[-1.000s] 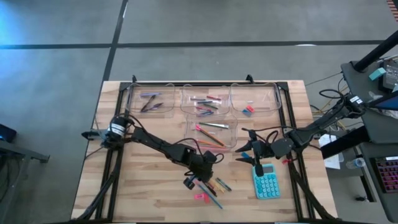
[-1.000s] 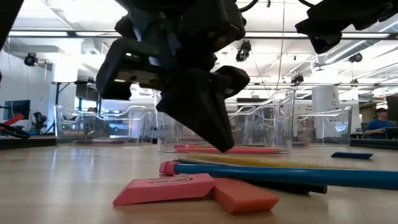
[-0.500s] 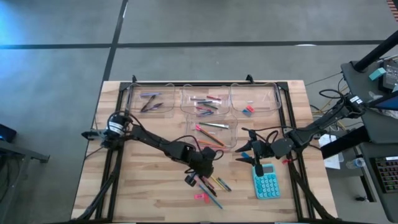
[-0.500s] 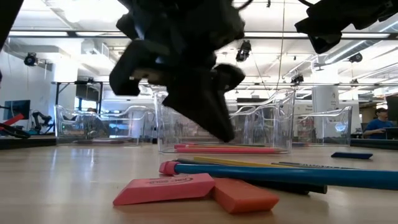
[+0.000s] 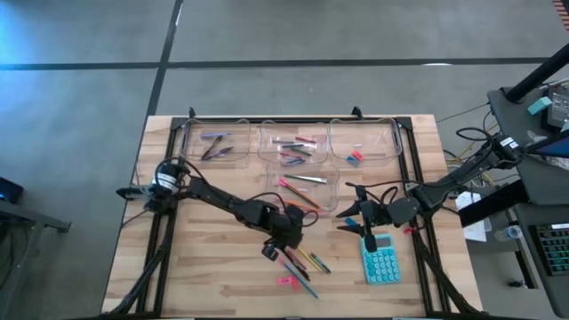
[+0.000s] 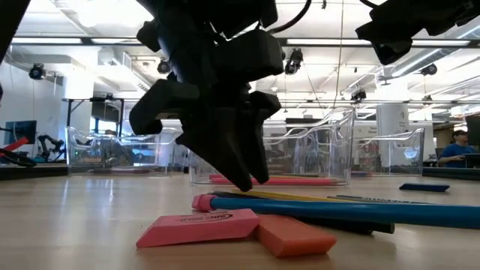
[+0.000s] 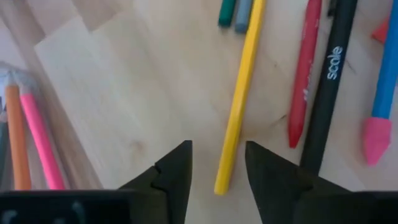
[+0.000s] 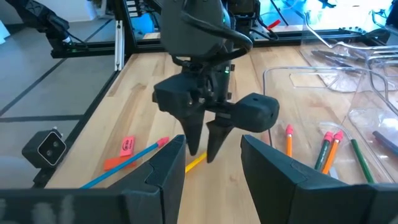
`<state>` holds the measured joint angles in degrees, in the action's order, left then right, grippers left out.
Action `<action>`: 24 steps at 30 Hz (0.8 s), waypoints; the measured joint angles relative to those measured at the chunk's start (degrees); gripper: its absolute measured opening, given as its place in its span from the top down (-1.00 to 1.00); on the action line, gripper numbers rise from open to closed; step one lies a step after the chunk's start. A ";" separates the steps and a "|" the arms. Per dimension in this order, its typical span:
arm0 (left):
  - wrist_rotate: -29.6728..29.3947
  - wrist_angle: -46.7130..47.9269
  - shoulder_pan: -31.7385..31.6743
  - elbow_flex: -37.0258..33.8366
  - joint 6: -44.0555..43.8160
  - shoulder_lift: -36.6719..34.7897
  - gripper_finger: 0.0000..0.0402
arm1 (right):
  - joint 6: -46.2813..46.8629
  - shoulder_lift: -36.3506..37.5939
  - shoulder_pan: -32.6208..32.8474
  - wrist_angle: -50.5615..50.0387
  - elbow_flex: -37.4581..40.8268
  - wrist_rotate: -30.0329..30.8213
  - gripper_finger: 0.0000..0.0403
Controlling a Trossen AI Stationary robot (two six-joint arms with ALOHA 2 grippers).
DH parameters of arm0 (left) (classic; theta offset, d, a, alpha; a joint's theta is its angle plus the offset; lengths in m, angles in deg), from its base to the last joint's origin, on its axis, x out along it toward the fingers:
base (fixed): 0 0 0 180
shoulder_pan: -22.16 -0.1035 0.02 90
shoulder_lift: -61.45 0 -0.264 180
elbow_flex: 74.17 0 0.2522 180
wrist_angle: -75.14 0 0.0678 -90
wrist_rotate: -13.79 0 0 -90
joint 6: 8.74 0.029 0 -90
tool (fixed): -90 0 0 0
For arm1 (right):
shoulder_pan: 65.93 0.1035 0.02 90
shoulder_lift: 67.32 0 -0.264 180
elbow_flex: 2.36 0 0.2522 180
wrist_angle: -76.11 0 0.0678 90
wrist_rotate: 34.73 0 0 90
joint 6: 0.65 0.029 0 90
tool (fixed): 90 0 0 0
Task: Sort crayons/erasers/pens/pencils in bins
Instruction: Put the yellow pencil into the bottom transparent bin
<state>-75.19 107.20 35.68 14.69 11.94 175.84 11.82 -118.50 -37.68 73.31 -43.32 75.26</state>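
Left gripper (image 7: 217,168) — dark wedge fingers parted, holding nothing, straddling the tip of a slim yellow pencil (image 7: 239,99) lying flat on pale wood-grain table (image 7: 124,81). Red crayon (image 7: 303,74), black pen (image 7: 326,87), blue pencil (image 7: 380,68) lying alongside. Right gripper (image 5: 369,238) hanging open above teal calculator (image 5: 381,263). Clear bins (image 5: 302,182) standing beyond.

The left gripper (image 5: 272,250) hangs over loose sticks on the tabletop (image 5: 204,267). The right gripper (image 5: 370,242) sits above a teal calculator (image 5: 380,264).

Four clear bins (image 5: 299,145), one teal calculator (image 5: 380,262), and two dark robot arms (image 5: 222,204) show.
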 joint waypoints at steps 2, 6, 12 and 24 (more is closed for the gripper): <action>-0.04 0.64 -0.38 -0.47 -0.46 -0.09 0.33 | 0.00 0.00 0.00 -0.02 0.00 0.00 0.28; -0.31 1.62 -0.79 -0.95 -0.59 -0.21 0.33 | 0.00 0.00 0.00 -0.03 0.00 0.00 0.28; -0.36 1.67 -0.72 -0.95 -0.78 -0.22 0.33 | 0.00 0.00 0.00 -0.04 0.00 0.00 0.28; -1.54 2.35 3.53 3.55 -2.85 -3.24 0.33 | 1.07 -0.12 2.35 -0.03 -1.27 -1.96 0.28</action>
<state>-76.73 109.55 39.21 18.24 9.09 172.60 12.89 -118.62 -35.33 73.28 -44.59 73.30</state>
